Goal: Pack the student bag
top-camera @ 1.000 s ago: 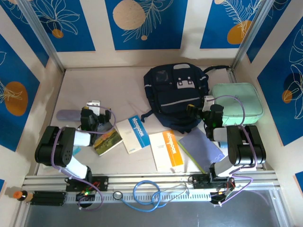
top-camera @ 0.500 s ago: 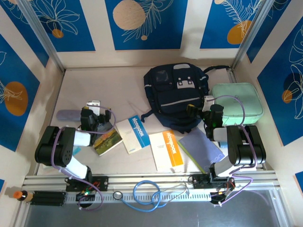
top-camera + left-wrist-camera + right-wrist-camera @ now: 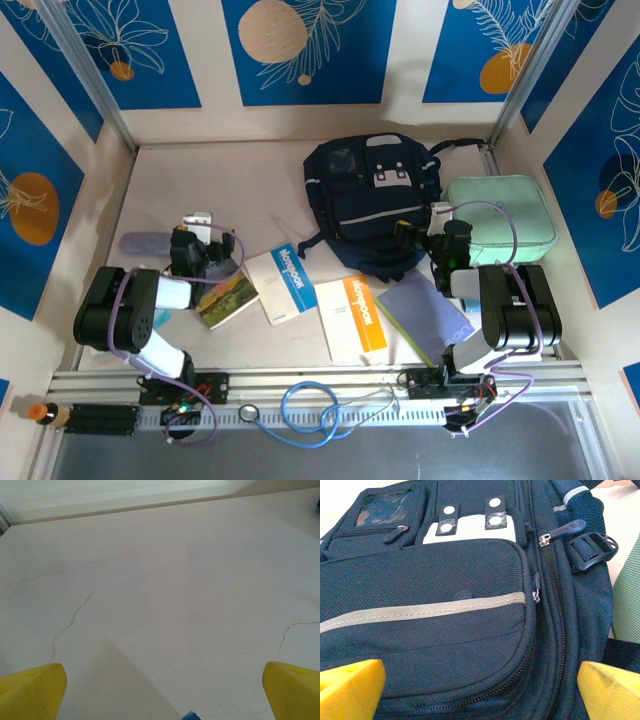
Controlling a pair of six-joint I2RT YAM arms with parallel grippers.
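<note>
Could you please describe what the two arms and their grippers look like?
The left arm and right arm are chunky black jointed housings with white link sections, each trailed by a looping lilac cable. The left gripper and right gripper end in yellow wedge-shaped fingertips.

A robotics lab test cell: a pale counter [image 3: 200, 170] boxed in by printed blue leaf-pattern panels [image 3: 300, 50] at 9, 12 and 3 o'clock. Aluminium frame posts [image 3: 90, 85] stand at the corners. At 6 o'clock an aluminium rail [image 3: 300, 380] carries the left arm [image 3: 125, 315], the right arm [image 3: 510, 310] and loose cables [image 3: 310, 410].
</note>
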